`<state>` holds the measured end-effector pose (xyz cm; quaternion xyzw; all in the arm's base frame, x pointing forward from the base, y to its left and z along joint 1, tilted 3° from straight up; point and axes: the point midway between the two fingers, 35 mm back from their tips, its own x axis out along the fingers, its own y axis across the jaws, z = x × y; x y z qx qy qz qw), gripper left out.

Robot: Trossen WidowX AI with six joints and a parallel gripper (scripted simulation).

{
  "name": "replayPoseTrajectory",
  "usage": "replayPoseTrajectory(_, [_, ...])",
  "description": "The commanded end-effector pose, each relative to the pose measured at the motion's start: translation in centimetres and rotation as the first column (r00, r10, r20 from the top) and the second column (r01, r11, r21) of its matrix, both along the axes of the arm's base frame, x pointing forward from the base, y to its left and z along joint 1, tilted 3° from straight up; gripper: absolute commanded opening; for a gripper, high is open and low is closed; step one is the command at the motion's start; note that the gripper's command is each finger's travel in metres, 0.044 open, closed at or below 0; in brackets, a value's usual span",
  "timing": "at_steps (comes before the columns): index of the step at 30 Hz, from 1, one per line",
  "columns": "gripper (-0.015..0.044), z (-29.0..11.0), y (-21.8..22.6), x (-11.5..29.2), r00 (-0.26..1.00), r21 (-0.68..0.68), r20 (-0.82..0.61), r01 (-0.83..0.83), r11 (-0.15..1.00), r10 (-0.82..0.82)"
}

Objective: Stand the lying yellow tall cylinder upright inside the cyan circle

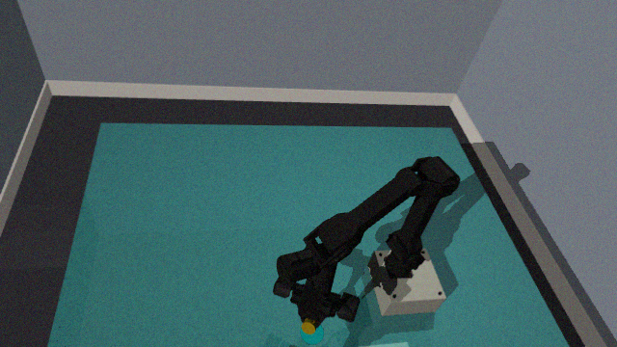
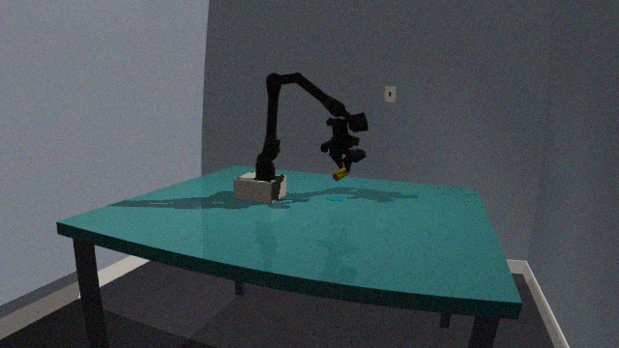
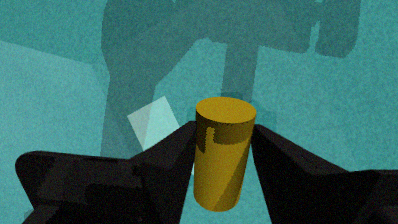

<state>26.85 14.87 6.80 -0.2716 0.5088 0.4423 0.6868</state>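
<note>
Top view puts the yellow cylinder over the cyan circle; exterior shows it tilted, well above the surface; wrist shows your fingers clamped on it, so level it upright before you lower

Teal table, grey walls — dark floor

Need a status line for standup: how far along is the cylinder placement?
Done: the yellow cylinder is picked up, clamped in the gripper and clear of the table. In hand: it hangs tilted, not yet upright, above the cyan circle; from the top view it overlaps the circle's edge. Left: finish uprighting, lower it inside the circle, release, withdraw.
</note>
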Motion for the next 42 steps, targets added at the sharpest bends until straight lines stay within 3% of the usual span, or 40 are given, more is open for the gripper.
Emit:
replayPoseTrajectory(1, [0.0105, -0.2, 0.0, 0.1, 1.0, 0.033, 0.004, 0.013, 0.999, -0.013])
replayPoseTrajectory(42, [0.0105, -1.1, -0.3, 1.5, 0.993, 0.315, 0.084, 0.05, 0.948, -0.08])
